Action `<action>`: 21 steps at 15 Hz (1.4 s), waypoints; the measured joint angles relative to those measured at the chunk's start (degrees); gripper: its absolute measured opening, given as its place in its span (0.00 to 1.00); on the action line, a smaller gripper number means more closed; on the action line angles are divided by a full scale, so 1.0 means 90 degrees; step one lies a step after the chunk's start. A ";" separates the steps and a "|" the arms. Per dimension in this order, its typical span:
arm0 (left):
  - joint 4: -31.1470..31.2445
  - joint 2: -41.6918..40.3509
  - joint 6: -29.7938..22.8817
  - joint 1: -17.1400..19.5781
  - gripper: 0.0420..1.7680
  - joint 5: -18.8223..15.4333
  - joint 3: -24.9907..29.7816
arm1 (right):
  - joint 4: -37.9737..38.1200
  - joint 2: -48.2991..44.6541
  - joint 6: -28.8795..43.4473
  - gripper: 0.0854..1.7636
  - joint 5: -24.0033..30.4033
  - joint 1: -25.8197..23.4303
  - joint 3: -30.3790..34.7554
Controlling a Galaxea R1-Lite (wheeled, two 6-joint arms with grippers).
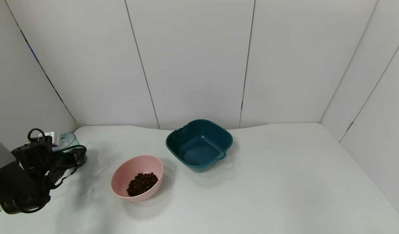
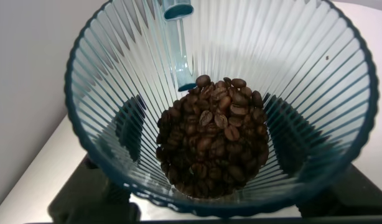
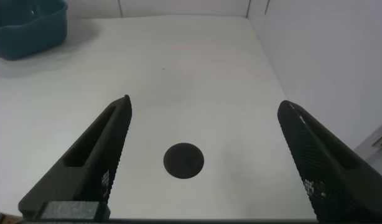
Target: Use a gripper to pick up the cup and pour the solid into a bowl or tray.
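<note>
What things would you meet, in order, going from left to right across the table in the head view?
Left gripper letting go of the cup → pink bowl with coffee beans → teal basin.

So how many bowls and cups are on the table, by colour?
Pink bowl, holding coffee beans: 1
Dark teal basin: 1
Blue-grey cup, with beans inside, at the left gripper: 1
Total: 3 containers
</note>
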 joint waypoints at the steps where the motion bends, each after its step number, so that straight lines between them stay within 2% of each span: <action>1: -0.0003 0.0000 0.0000 0.0003 0.81 0.0000 0.0003 | 0.0003 0.0000 0.0000 0.97 -0.0003 0.0000 0.0000; 12: 0.0122 -0.0131 0.0049 0.0000 0.93 0.0000 0.0202 | 0.0000 0.0000 0.0000 0.97 -0.0003 0.0000 0.0000; 16: 0.0830 -0.0784 0.0115 -0.0003 0.95 -0.0070 0.0497 | 0.0000 0.0000 0.0000 0.97 -0.0003 0.0000 0.0000; 21: 0.2397 -0.2220 0.0210 -0.0070 0.96 -0.0098 0.0790 | 0.0000 0.0000 0.0000 0.97 -0.0003 0.0000 0.0000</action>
